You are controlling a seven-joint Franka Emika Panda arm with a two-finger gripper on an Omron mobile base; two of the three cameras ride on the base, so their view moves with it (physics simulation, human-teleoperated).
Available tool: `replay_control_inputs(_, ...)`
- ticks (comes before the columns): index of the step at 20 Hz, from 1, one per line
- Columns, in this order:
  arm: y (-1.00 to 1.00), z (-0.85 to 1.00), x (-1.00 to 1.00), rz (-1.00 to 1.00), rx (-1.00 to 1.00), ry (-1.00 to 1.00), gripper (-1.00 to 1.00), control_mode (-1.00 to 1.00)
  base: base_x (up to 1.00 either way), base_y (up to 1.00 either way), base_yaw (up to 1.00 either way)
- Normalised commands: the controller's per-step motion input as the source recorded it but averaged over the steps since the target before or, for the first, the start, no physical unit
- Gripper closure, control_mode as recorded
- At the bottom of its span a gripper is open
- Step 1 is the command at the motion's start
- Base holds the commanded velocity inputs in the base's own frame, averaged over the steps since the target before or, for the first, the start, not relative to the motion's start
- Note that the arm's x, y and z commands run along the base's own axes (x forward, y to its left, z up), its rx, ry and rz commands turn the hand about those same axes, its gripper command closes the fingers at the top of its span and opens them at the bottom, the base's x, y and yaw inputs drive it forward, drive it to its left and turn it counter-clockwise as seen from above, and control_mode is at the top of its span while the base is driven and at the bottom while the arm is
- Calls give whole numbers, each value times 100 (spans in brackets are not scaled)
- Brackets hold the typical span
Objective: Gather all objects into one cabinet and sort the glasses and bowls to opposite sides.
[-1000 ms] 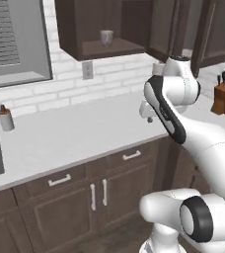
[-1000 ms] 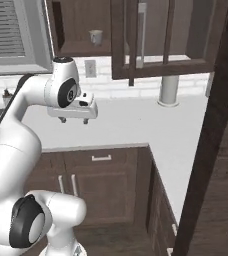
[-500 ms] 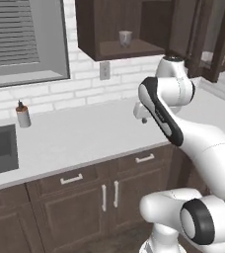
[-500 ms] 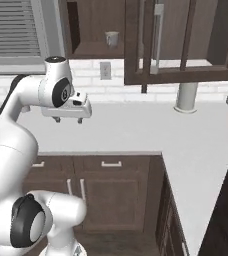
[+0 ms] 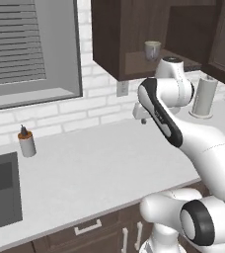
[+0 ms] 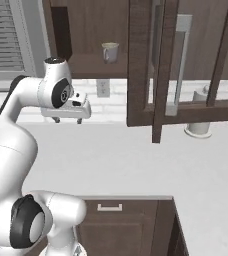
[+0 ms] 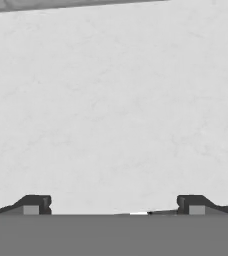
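The claw (image 6: 66,119) hangs spread and empty, pointing down at bare white table (image 7: 116,100), with nothing between its tips. By the look of it, the gathering is at the approach stage: nothing is gripped, and the next move calls for lifting the claw toward the open cabinet (image 6: 141,65) at about 1 o'clock of it in the right base view. There one mug (image 6: 110,52) stands upright on the shelf, small, pale grey-beige, tapered, near the shelf's front edge. The cabinet's glass-paned door (image 6: 186,60) stands swung out, its grey bar handle (image 6: 178,65) facing the camera
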Motion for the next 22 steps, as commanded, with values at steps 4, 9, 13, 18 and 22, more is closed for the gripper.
replay_control_inputs(4, 0, 0, 0, 0, 0, 0, -100, 100, 95, -16, 0)
replay_control_inputs(9, 0, 0, 0, 0, 0, 0, -100, 100, 56, -45, -3)
replay_control_inputs(13, 0, 0, 0, 0, 0, 0, -100, 100, 31, -45, -9)
replay_control_inputs(18, 0, 0, 0, 0, 0, 0, -100, 100, 18, -38, -11)
replay_control_inputs(22, 0, 0, 0, 0, 0, 0, -100, 100, 1, -7, -2)
